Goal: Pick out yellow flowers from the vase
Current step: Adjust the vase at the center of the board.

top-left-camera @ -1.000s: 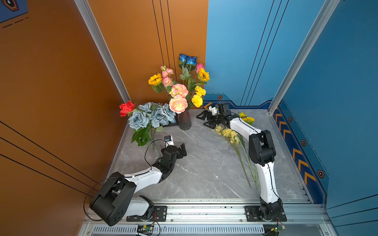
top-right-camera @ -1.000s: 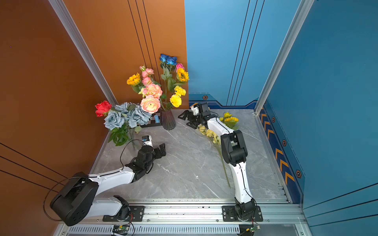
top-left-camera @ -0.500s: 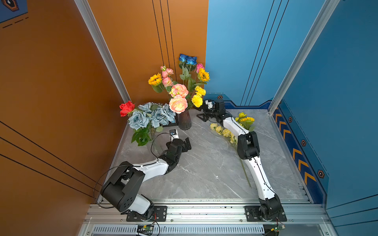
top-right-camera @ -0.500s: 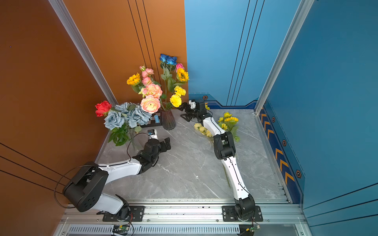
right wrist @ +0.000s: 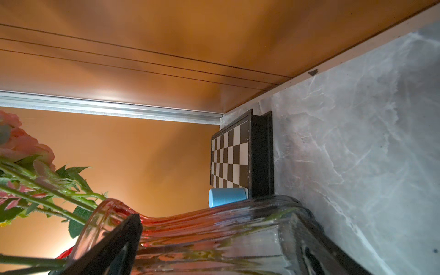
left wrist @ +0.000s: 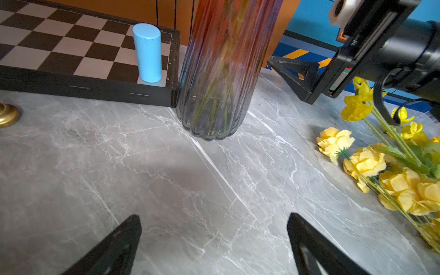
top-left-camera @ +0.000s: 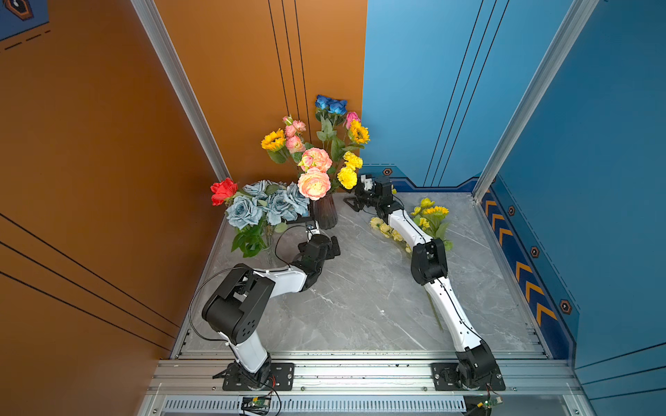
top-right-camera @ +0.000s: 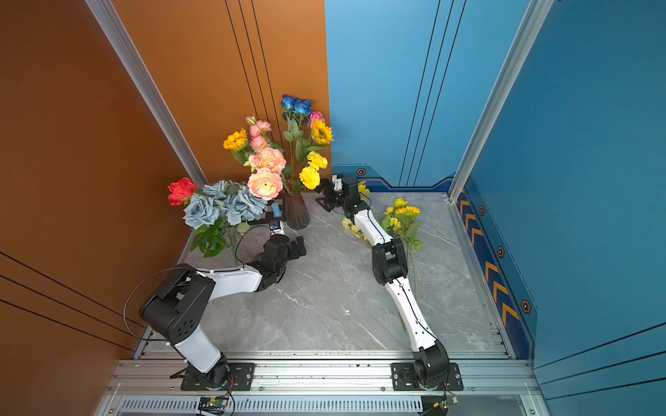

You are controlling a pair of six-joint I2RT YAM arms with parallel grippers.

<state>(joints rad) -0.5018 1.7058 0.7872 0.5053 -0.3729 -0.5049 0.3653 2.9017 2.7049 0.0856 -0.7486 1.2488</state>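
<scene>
Now the dark glass vase [top-left-camera: 325,214] stands at the back of the table [top-left-camera: 360,295]. Some of the yellow flowers [top-left-camera: 358,132] are inside it: two sunflowers [top-left-camera: 273,139] high above its mouth, and yellow carnations [top-left-camera: 347,176] lower, on the side toward the right arm. More yellow flowers lie flat on the table on that same side of the vase, partly under the right arm.

The right claw [top-left-camera: 355,196] is just beside the vase with its fingers spread wide. In the right wrist view the glass fills the space between them, but I cannot tell if they touch it. The left claw [top-left-camera: 329,248] hovers low in front of the vase, also spread and holding nothing.

Pink peonies [top-left-camera: 314,183] share the vase. A chessboard [left wrist: 71,47] carrying a blue cylinder [left wrist: 147,52] sits just beside the vase, on the side away from the right claw.
</scene>
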